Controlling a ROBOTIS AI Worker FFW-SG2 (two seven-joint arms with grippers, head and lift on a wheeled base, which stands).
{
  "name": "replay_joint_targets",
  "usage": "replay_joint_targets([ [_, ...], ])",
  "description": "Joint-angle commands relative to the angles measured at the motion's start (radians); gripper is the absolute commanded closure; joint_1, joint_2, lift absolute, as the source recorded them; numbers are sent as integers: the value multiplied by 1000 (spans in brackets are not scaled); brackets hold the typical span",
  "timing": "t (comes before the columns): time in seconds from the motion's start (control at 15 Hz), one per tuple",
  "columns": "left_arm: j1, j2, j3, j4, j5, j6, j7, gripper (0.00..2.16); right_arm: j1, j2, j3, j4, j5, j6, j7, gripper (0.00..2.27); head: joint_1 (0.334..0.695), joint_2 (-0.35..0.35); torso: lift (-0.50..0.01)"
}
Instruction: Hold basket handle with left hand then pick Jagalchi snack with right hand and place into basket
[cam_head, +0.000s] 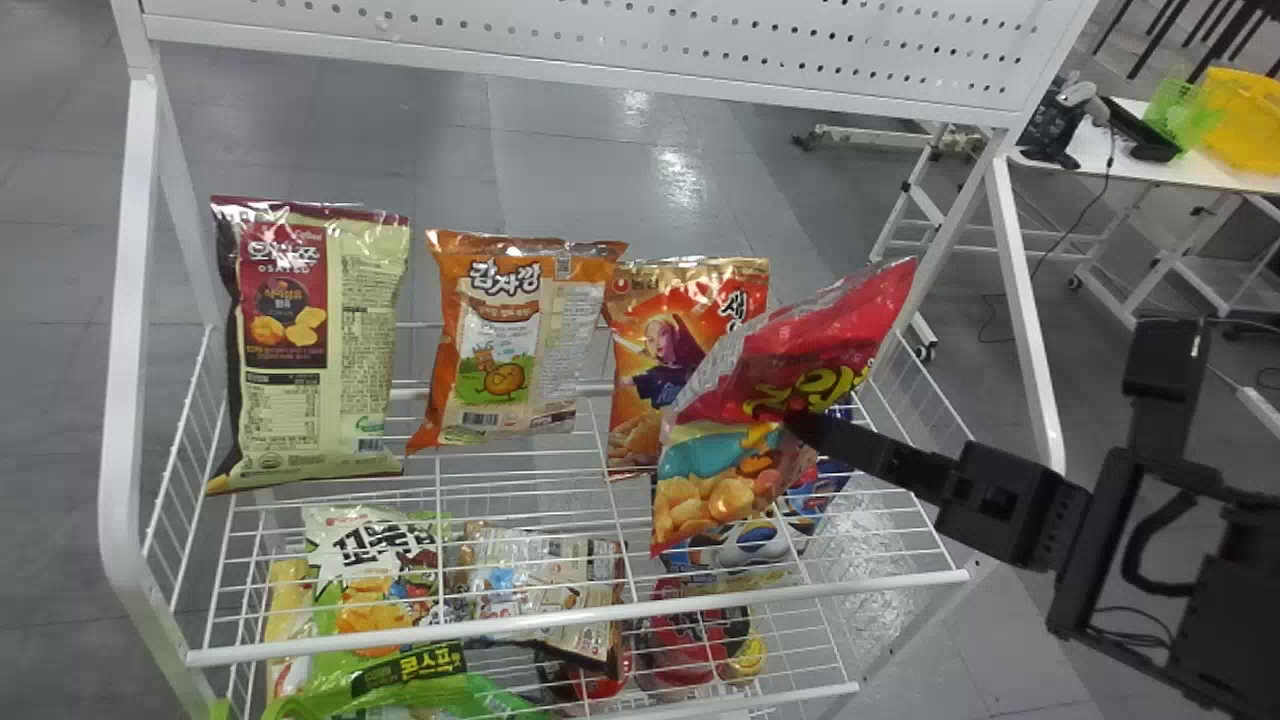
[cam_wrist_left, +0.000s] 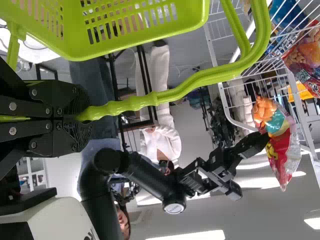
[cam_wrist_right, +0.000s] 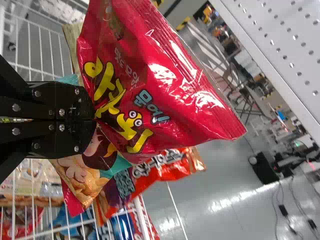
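Red, glossy and tilted, the snack bag (cam_head: 800, 365) hangs at the rack (cam_head: 580, 632), pinched near its middle by the right pincer (cam_wrist_right: 89, 120), fingers closed. The left pincer (cam_wrist_left: 84, 118) is shut around the handle (cam_wrist_left: 150, 99) of the basket (cam_wrist_left: 194, 14). Likely light, soft and slippery, with brittle contents, the bag may be kinder gripped by a sealed edge.

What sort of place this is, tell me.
Probably a lab or demo room set up like a shop: a wire rack holding snack bags, a green shopping basket, and a wheeled white table behind.
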Motion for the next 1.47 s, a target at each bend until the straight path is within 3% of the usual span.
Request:
replay_joint_targets([
  [0.0, 0, 0, 5, -5, 4, 0, -10, 2148, 47, 0, -1, -1, -64, 2, 13, 2243, 695, -237, -9],
  [0.4, -2, -5, 14, -11, 7, 0, -10, 2148, 133, 7, 50, -11, -137, 2, 108, 2243, 695, -156, -9],
  [0.87, -5, -9, 23, -11, 12, -3, -10, 2148, 182, 24, 168, 18, -122, 2, 217, 2243, 695, 8, -9],
  [1.4, -28, -12, 48, -10, 36, 0, -10, 2148, 212, 21, 303, 142, -87, 2, 284, 2243, 695, 123, -9],
])
